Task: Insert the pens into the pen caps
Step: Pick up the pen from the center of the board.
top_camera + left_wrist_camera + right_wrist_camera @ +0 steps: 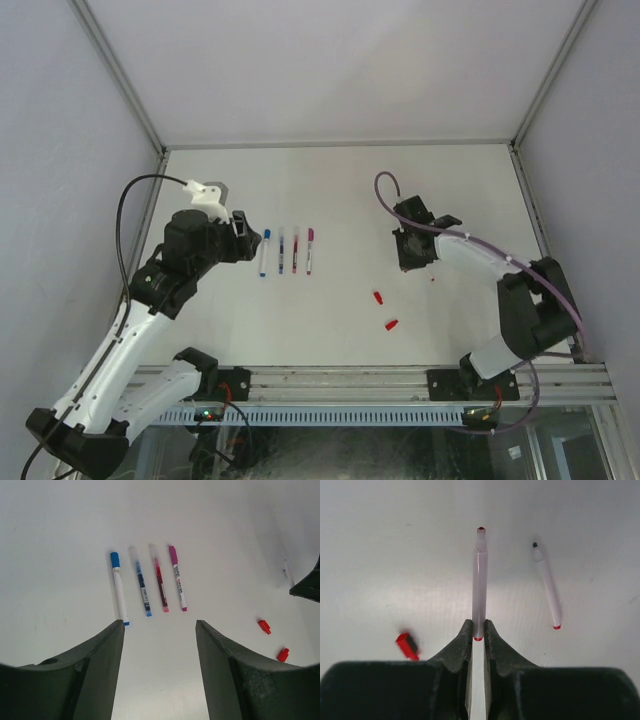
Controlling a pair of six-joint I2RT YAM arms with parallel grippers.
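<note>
Bolted on the rail (380,378), both arms are white shells with black joints and bases. The left arm (115,350) carries a thin black cable (120,215) and a white-and-grey block (207,193). The right arm (495,350) carries a purple cable (378,187). The left gripper (160,625) has broad, dark, matte fingers. The right gripper (478,630) has dark fingers tapering to thin tips.

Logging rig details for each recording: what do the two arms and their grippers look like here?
Both arms have white links and black joint housings. The left arm carries a looping black cable and a white block near its wrist; the right arm has a purple cable. The left gripper and right gripper have dark, tapering fingers.
</note>
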